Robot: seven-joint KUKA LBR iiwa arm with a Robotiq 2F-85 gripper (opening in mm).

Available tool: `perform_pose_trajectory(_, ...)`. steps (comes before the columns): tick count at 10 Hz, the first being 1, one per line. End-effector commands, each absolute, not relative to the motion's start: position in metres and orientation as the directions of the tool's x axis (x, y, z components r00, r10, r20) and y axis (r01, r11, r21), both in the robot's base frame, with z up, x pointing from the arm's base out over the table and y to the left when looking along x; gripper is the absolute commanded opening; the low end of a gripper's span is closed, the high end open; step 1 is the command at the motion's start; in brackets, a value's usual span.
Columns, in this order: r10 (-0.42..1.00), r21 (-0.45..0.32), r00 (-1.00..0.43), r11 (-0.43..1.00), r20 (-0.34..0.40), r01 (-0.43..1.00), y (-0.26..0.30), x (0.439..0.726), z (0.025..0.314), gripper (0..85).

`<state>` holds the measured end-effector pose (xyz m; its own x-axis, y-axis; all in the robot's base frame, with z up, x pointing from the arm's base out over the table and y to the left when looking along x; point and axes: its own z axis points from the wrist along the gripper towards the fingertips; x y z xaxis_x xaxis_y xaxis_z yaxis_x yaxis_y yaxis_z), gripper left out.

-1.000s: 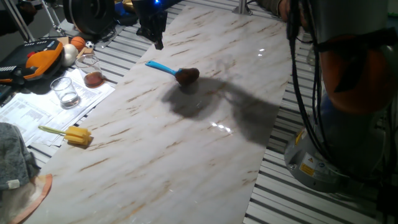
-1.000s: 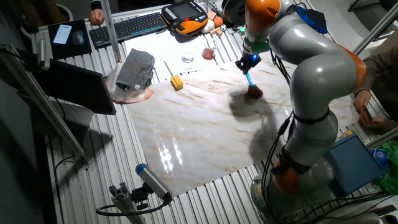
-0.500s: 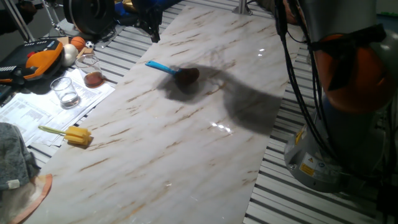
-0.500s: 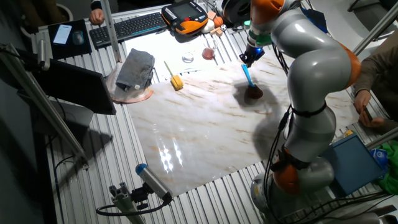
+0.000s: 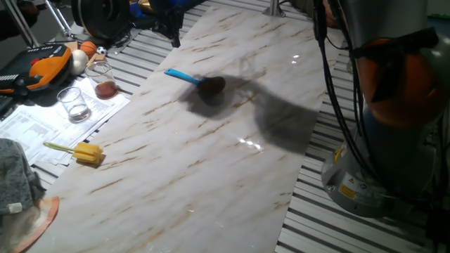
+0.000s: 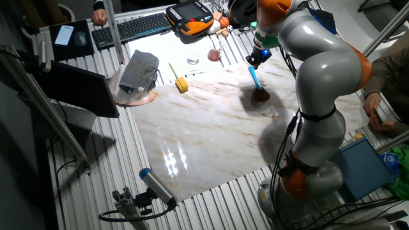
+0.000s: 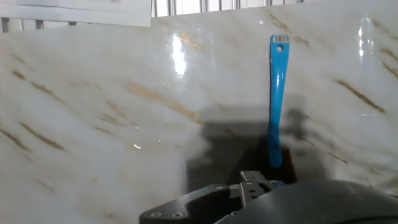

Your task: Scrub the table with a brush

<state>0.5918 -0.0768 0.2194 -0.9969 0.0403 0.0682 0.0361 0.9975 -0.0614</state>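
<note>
The brush lies free on the white marble table, with its blue handle pointing to the far left edge and its reddish-brown head toward the middle. My gripper hangs above the table edge just beyond the handle's end, apart from it and holding nothing; its fingers are shut. In the other fixed view the gripper is above the brush. The hand view shows the handle upright in the frame, with the head partly hidden behind my hand's dark body.
Left of the table are a yellow sponge on a stick, two glasses, papers, an orange pendant and a grey cloth. The arm's base stands at the right. Striped grating surrounds the slab.
Over the last second my gripper has drawn back from the brush handle toward the far edge. The brush has not moved.
</note>
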Motion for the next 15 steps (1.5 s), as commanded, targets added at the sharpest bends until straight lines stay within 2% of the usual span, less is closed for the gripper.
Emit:
perform_pose_trajectory(1, 0.037, -0.082, -0.997, 0.996, 0.067, 0.032, -0.077, 0.592, 0.22, 0.0)
perform_pose_trajectory(2, 0.043, -0.099, -0.998, 0.994, 0.051, 0.038, -0.077, 0.592, 0.22, 0.0)
perform_pose_trajectory(3, 0.061, -0.103, -0.997, 0.993, 0.038, 0.056, -0.077, 0.592, 0.22, 34.0)
perform_pose_trajectory(5, 0.063, -0.103, -0.998, 0.993, 0.004, 0.062, -0.078, 0.593, 0.218, 34.0)
perform_pose_trajectory(6, 0.063, -0.095, -0.998, 0.993, 0.001, 0.062, -0.084, 0.6, 0.211, 51.0)
perform_pose_trajectory(8, 0.053, -0.091, -0.998, 0.994, -0.021, 0.055, -0.099, 0.611, 0.2, 51.0)
perform_pose_trajectory(11, 0.019, -0.059, -0.999, 0.998, 0.038, 0.016, -0.113, 0.635, 0.181, 51.0)
perform_pose_trajectory(15, 0.024, -0.038, -0.999, 0.999, 0.035, 0.022, -0.119, 0.634, 0.162, 51.0)
